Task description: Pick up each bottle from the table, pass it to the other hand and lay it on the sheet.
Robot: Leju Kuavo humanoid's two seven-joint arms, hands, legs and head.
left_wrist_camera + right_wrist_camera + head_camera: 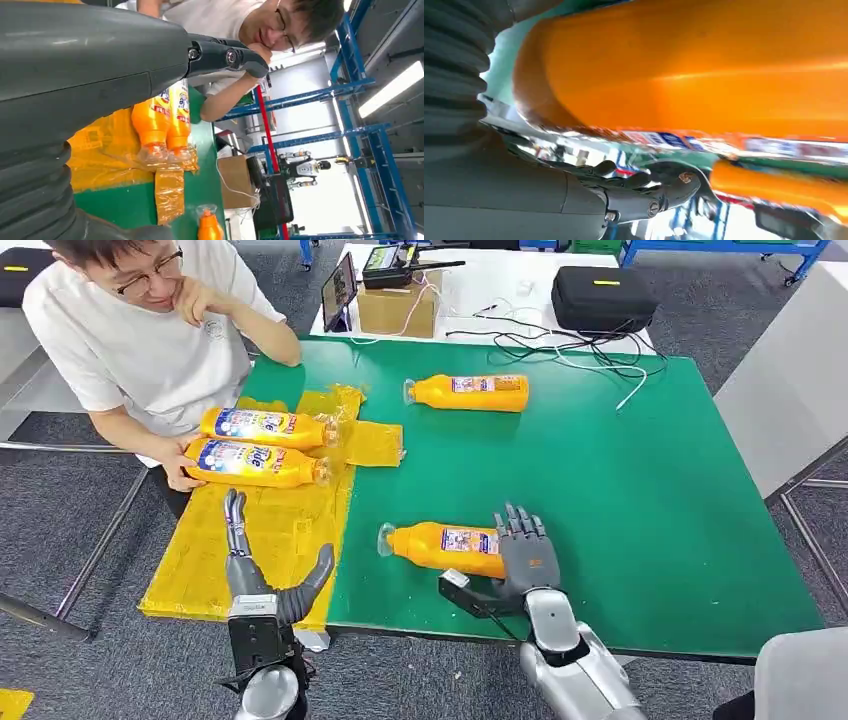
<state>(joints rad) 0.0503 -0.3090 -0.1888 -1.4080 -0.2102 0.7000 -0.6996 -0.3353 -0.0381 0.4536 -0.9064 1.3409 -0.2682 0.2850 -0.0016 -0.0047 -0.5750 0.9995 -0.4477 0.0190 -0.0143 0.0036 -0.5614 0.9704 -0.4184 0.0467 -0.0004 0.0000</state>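
Right hand (524, 552) fingers rest over orange near bottle (445, 546), grip unclear; it lies sideways on desk (640, 500). Left hand (262, 570) fingers spread, empty.

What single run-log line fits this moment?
right hand: over near bottle, grasp unclear | left hand: open above sheet | sheet: two bottles | far bottle: on table

The bottle (447, 548) under the right hand (523, 548) is glossy orange plastic with a paper-like label. The sheet (255, 540) beneath the left hand (262, 570) is crinkled, shiny yellow film. The table (640, 500) is matt green. Both hands look smooth grey plastic.
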